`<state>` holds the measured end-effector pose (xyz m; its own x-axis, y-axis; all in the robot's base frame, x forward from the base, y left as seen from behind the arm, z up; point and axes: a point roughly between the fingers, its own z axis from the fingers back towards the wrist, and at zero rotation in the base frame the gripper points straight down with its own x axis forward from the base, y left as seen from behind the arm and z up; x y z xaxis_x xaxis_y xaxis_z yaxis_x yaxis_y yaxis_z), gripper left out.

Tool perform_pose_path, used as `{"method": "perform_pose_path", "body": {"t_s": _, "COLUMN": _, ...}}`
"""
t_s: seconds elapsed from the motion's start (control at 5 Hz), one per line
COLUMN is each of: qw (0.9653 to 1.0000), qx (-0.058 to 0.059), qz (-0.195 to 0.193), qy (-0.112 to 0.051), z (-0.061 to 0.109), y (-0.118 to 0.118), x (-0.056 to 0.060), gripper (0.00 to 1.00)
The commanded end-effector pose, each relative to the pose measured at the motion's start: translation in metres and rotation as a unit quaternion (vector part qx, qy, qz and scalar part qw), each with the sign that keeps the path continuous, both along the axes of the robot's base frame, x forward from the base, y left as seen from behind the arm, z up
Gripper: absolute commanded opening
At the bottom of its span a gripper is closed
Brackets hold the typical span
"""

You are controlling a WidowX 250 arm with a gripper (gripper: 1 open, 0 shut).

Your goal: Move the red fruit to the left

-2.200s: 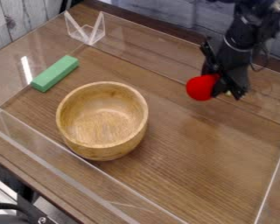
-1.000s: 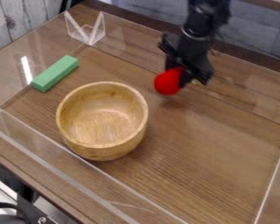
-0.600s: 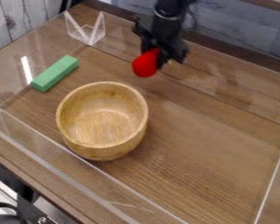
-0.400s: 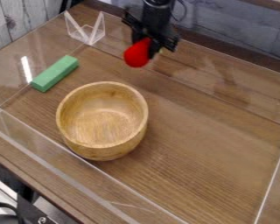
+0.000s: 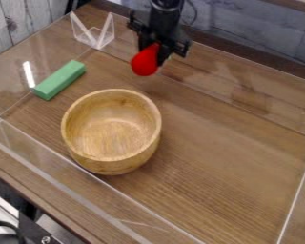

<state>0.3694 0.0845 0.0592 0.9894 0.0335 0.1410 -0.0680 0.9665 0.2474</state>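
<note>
Red fruit (image 5: 145, 63) sits clamped in the black gripper (image 5: 152, 57), near the back of the wood desk (image 5: 219, 162), w/ the gripper pointing down. We see it beyond the wooden bowl (image 5: 111, 129), and right of the green block (image 5: 61, 79).

The gripper (image 5: 152, 55) clamps the red fruit (image 5: 145, 63) above the wooden table (image 5: 232, 162) — beyond the wooden bowl (image 5: 111, 129), right of the green block (image 5: 60, 79).
</note>
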Motion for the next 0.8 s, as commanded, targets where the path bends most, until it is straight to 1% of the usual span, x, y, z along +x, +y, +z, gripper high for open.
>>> {"method": "perform_pose_path", "body": {"t_s": 0.0, "qw": 0.9991, "qx": 0.003, "qz": 0.024, "qy": -0.035, "z": 0.006, "y": 0.011, "x": 0.011, "gripper": 0.00}}
{"method": "perform_pose_path", "body": {"t_s": 0.4, "qw": 0.9976, "qx": -0.016, "qz": 0.057, "qy": -0.038, "z": 0.000, "y": 0.013, "x": 0.007, "gripper": 0.00}}
{"method": "perform_pose_path", "body": {"t_s": 0.6, "qw": 0.9961, "qx": -0.024, "qz": 0.075, "qy": -0.039, "z": -0.005, "y": 0.018, "x": 0.007, "gripper": 0.00}}
